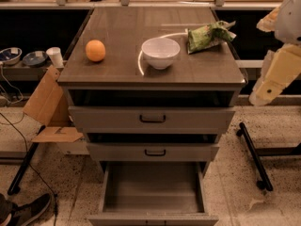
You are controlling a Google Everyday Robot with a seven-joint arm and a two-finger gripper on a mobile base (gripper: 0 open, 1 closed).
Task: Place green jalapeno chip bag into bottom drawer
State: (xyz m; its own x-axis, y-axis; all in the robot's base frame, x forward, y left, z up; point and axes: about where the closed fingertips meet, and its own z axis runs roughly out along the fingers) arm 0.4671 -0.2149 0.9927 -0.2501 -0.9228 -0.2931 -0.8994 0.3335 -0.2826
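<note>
Currently seeing gripper right of cabinet, well apart from it; grip state impossible to tell. Spotting green jalapeno chip bag on top, back right, near white bowl. Best to descend from above, pinch mid-bag, clear bowl, lower into pulled-out bottom drawer.

Pale arm at far right, gripper hanging downward

The gripper hung at the right edge beside the cabinet, its arm cut off by the frame. The bottom drawer's front ran off the lower edge, and a shoe at bottom left was cropped.
</note>
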